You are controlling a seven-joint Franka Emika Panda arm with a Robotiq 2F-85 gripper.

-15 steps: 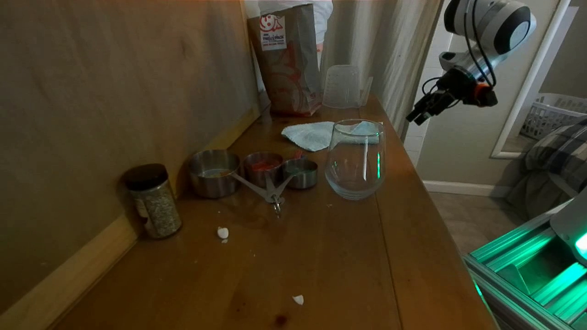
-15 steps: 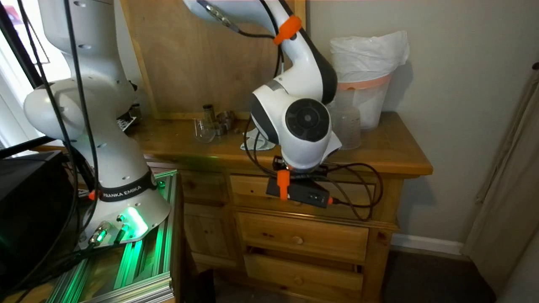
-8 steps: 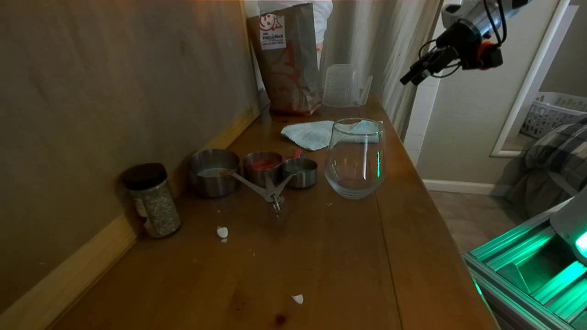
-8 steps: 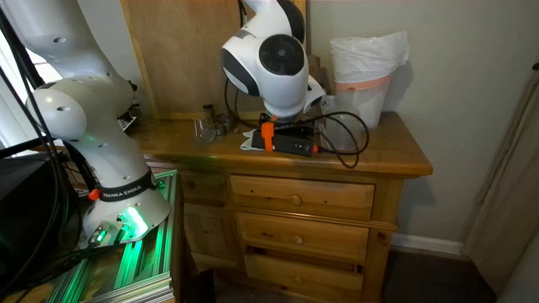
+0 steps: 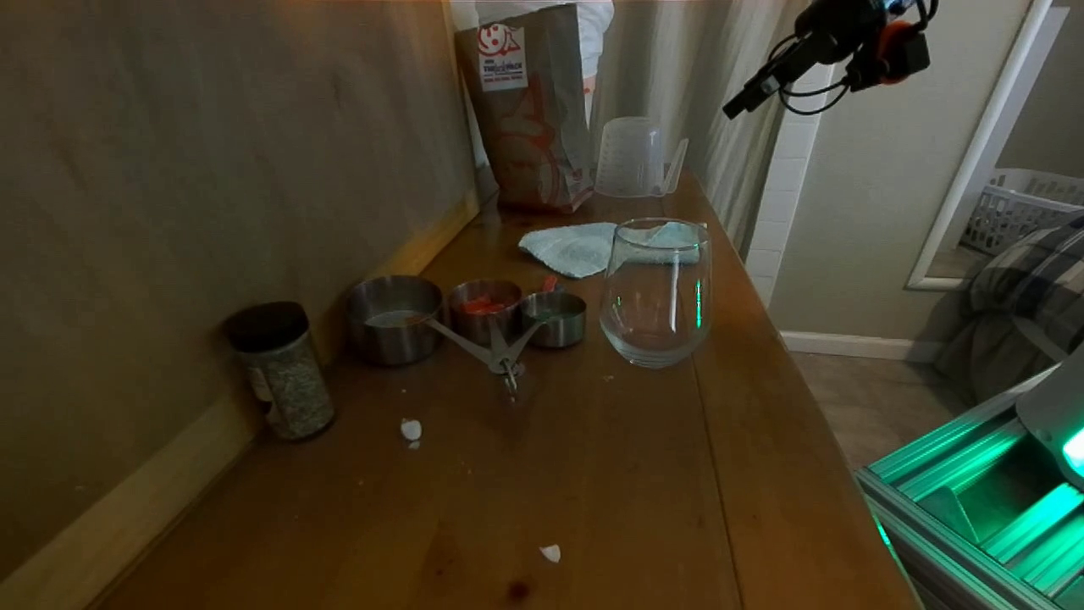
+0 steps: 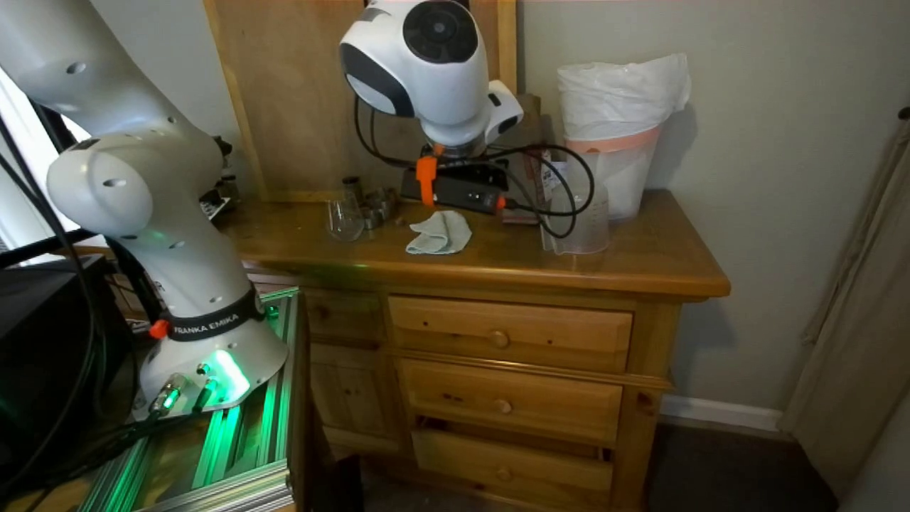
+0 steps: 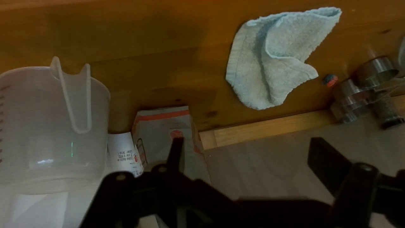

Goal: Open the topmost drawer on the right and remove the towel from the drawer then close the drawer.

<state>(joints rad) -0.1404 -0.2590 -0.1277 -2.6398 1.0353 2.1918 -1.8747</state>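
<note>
At the left edge of an exterior view, a smooth white robot arm (image 6: 135, 178) rises from green-lit metal rails (image 6: 217, 448); I can read "FRANKA EMIKA" in white capitals on the black band (image 6: 213, 323) round its base. To its right stretches a wooden sideboard (image 6: 640, 256) with a glossy top. On it, left of centre, stand one clear, rounded, stemless glass (image 6: 345, 220), one dark-lidded jar (image 6: 353, 190) and a set of steel measuring cups (image 6: 384, 203); three round cups can be counted, their handles meeting at one point.

Mid-frame lies the towel (image 6: 441, 233), a single pale blue-green cloth, fuzzy and loosely folded, on the sideboard top. In the lower half of the wrist view, the gripper (image 7: 245, 147) is released: two black fingers (image 7: 329, 166) parted wide, the towel well apart from both.

Below, right of centre, the topmost drawer (image 6: 522, 334) is closed, with one round knob; two more drawers (image 6: 455, 398) are stacked beneath it, a dark gap showing above the lowest.

Farther right is one brown paper bag (image 5: 542, 127), in both exterior views; its white label (image 5: 502, 58) bears a red emblem and lettering too blurred to read. Then come one translucent plastic jug (image 6: 590, 231) and, upper right, one bin (image 6: 629, 178) with a peach rim and crumpled white liner (image 6: 625, 96).
</note>
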